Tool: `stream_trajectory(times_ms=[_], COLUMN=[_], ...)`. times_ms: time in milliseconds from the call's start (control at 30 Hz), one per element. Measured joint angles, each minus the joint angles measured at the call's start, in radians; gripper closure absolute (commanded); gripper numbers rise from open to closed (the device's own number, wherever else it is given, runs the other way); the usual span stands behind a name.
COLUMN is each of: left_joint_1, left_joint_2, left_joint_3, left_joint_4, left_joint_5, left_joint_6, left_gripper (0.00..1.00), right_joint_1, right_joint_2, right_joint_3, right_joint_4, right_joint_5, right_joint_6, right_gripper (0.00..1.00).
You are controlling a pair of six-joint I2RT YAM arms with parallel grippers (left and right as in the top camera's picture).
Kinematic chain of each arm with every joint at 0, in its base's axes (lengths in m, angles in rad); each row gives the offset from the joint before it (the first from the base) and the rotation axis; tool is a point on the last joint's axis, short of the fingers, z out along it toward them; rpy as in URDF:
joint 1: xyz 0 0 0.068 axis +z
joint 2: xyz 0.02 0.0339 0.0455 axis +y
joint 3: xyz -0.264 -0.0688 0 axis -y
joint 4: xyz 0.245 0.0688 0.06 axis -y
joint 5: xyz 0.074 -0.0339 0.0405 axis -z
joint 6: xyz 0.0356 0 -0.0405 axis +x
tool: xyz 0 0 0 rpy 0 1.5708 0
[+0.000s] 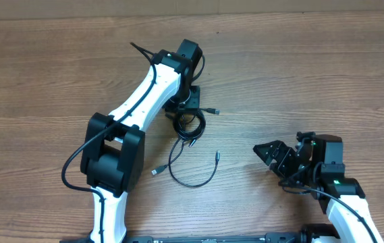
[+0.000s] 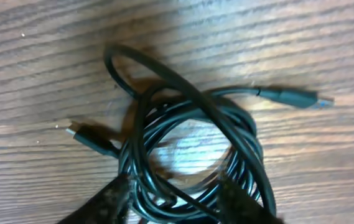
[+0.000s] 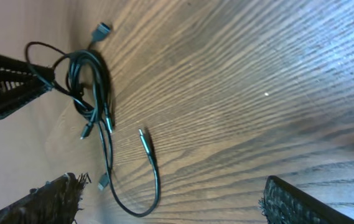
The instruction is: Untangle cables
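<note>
Left gripper (image 2: 177,208): you see it open, straddling the coiled cables (image 2: 189,96).
Cables: tangled at the middle of the table (image 1: 313,67), one loop trailing toward the near edge.
Right gripper (image 3: 170,202): wide open, empty, well apart from them.

A wood-grain table (image 1: 299,81) fills the view
</note>
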Motion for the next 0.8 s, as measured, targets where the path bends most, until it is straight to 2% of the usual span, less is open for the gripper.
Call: stream_trajectory(times_ms=[333, 467, 700, 800], left_joint_1=[0.0, 0.0, 0.0, 0.001], left_joint_2=[0.0, 0.0, 0.0, 0.0], left_joint_3=[-0.091, -0.109, -0.114, -0.127], left_joint_4=[0.064, 0.081, 0.093, 0.113], left_joint_5=[-0.014, -0.027, -0.03, -0.032], left_joint_6=[0.016, 0.016, 0.015, 0.014], left_gripper=[0.66, 0.72, 0.72, 0.77], right_joint_1=[0.0, 0.0, 0.0, 0.0], right_joint_2=[0.02, 0.02, 0.02, 0.02], right_joint_3=[0.0, 0.0, 0.0, 0.0], right_joint_4=[0.001, 0.001, 0.0, 0.0], right_joint_5=[0.0, 0.0, 0.0, 0.0], right_joint_6=[0.0, 0.0, 0.0, 0.0], right_gripper=[0.1, 0.11, 0.11, 0.11])
